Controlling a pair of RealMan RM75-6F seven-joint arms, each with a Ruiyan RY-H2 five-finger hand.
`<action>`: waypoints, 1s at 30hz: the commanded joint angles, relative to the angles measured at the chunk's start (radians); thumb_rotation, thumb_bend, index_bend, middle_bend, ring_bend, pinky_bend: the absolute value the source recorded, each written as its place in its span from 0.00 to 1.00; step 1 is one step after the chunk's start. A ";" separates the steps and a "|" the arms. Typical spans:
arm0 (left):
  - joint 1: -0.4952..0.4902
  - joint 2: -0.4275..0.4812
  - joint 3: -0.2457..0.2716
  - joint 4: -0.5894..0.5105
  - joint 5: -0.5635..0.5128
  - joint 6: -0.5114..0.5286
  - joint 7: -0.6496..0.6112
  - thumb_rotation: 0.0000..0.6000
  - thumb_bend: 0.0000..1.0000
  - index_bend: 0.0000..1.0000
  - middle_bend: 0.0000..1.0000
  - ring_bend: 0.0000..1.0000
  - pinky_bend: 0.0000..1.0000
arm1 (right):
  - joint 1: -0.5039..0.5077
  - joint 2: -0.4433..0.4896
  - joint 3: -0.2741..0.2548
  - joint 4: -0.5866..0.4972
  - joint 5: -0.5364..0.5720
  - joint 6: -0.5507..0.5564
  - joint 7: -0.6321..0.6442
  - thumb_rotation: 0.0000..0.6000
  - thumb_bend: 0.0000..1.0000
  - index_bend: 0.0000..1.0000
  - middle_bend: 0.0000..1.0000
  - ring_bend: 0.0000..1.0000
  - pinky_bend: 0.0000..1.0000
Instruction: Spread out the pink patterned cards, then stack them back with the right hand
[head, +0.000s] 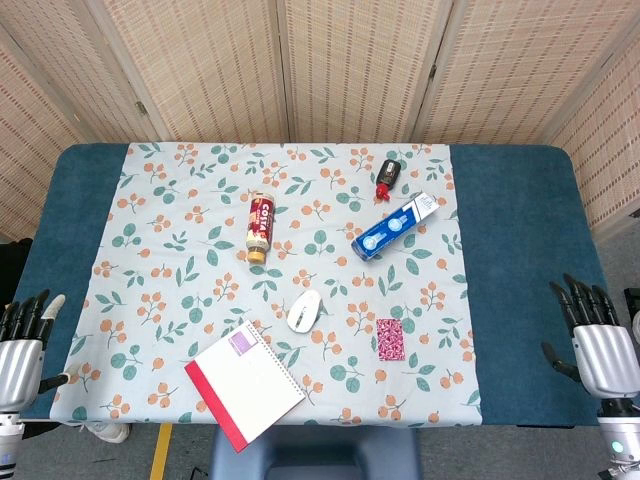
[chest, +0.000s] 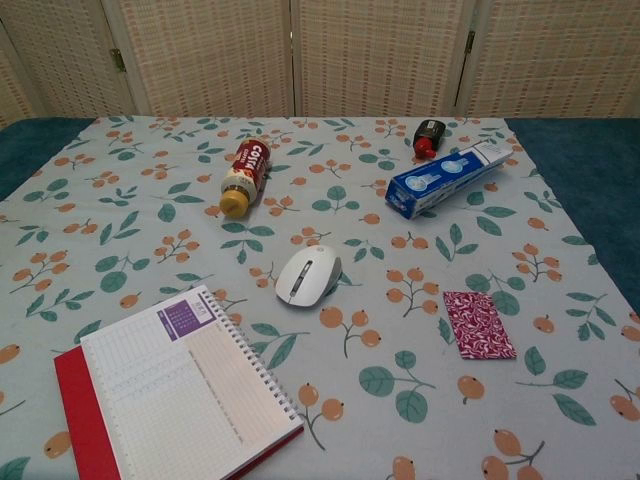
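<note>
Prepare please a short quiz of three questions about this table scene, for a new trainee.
1. True or false: the right hand already holds the pink patterned cards.
2. What lies nearest the cards? A) white mouse B) blue box C) Costa bottle
3. Fill in: the notebook has a ___ back cover.

Key:
1. False. The cards lie in one stack on the cloth; both the right hand and the left hand are open at the table's edges.
2. A
3. red
</note>
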 joint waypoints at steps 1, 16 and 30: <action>-0.001 0.000 0.003 0.000 0.000 -0.006 0.003 1.00 0.18 0.02 0.03 0.03 0.00 | 0.002 0.000 -0.001 0.000 -0.001 -0.004 0.001 1.00 0.34 0.00 0.00 0.00 0.00; 0.004 0.005 0.011 -0.006 0.012 0.000 -0.001 1.00 0.18 0.03 0.03 0.04 0.00 | 0.020 0.008 -0.009 0.010 -0.015 -0.034 0.028 1.00 0.34 0.00 0.00 0.00 0.00; 0.002 0.008 0.013 -0.012 0.015 -0.003 0.000 1.00 0.18 0.04 0.03 0.04 0.00 | 0.022 0.007 -0.015 0.009 -0.022 -0.035 0.037 1.00 0.34 0.00 0.00 0.00 0.00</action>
